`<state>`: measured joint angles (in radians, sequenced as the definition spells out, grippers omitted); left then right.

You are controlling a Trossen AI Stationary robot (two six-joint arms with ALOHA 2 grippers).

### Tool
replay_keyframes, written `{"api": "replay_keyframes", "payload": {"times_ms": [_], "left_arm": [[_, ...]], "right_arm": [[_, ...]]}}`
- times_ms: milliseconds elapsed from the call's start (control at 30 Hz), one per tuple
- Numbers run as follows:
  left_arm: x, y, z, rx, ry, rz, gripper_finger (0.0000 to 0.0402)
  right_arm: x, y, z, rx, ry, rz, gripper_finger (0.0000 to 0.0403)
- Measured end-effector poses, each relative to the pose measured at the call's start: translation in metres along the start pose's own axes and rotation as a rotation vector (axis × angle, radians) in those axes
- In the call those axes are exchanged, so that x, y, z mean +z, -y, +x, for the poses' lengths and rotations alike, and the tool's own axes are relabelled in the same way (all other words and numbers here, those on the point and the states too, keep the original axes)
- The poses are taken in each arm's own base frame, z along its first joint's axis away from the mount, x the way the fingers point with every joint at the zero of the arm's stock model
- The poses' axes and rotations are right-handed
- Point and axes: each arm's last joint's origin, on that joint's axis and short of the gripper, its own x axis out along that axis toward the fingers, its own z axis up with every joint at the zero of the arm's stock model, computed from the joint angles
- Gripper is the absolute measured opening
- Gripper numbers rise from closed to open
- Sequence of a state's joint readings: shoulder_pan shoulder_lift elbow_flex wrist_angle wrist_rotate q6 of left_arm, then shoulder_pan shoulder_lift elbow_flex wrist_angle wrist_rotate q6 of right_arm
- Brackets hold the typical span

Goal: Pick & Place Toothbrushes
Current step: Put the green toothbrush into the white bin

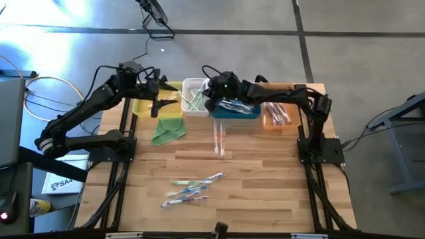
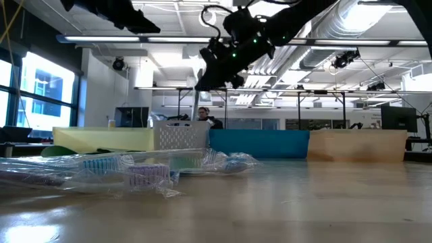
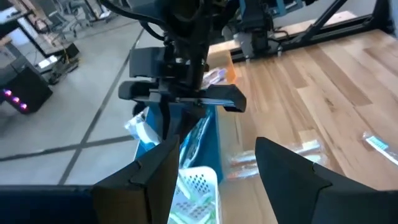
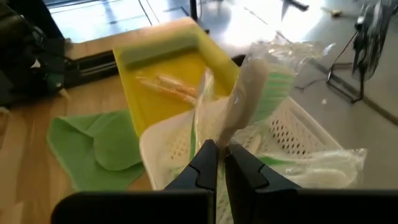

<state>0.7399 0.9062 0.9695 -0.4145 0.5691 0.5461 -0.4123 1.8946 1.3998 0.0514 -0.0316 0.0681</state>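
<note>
My right gripper [image 4: 217, 163] hangs over the white basket [image 1: 193, 81] at the far edge, shut on a toothbrush [image 4: 244, 102] in a clear wrapper. The basket [image 4: 292, 132] holds more wrapped, green-handled toothbrushes [image 4: 311, 165]. My left gripper [image 3: 217, 177] is open with nothing between its fingers; it hovers over the yellow bin [image 1: 141, 106] and faces the right gripper. Pink-red toothbrushes [image 1: 219, 141] lie flat mid-table. Blue-white ones [image 1: 192, 188] lie nearer the front edge. My right gripper pinches the wrapped toothbrush at one end [image 4: 227, 142] between its two fingertips. The fingers come from the table's right, slanting downward. The toothbrush sticks out beyond the fingertips, lifted above the white basket.
Along the far edge stand the yellow bin [image 4: 155, 68], the white basket, a blue bin [image 1: 236, 121] and an orange bin [image 1: 275, 123]. A folded green cloth [image 1: 167, 131] lies just in front of the yellow bin. Bare wood lies between the bins and the front toothbrushes.
</note>
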Motion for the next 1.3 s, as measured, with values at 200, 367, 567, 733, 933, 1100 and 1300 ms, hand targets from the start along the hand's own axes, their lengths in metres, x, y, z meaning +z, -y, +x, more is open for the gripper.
{"api": "replay_keyframes", "payload": {"times_ms": [200,367,567,733,933,1100,1300], "left_arm": [[-0.003,0.000,0.000,0.019,-0.038,-0.014,0.0205],[-0.003,0.000,0.000,0.035,-0.053,-0.011,0.0205],[-0.004,0.000,0.000,0.042,-0.058,-0.009,0.0205],[-0.004,0.000,0.000,0.040,-0.061,-0.012,0.0205],[-0.004,0.000,0.000,0.040,-0.061,-0.012,0.0205],[-0.004,0.000,0.000,0.038,-0.064,-0.014,0.0205],[-0.005,0.001,0.000,0.032,-0.074,-0.022,0.0205]], "right_arm": [[-0.013,0.013,0.008,-0.002,-0.072,0.053,0.0005],[-0.018,0.016,0.008,0.012,-0.132,0.071,0.0005],[-0.019,0.015,0.007,0.025,-0.136,0.066,0.0012],[-0.016,0.015,0.008,0.009,-0.106,0.063,0.0067],[-0.013,0.016,0.008,-0.023,-0.073,0.056,0.0145],[-0.009,0.016,0.008,-0.029,-0.040,0.053,0.0189],[-0.012,0.010,0.008,0.096,-0.074,0.062,0.0201]]}}
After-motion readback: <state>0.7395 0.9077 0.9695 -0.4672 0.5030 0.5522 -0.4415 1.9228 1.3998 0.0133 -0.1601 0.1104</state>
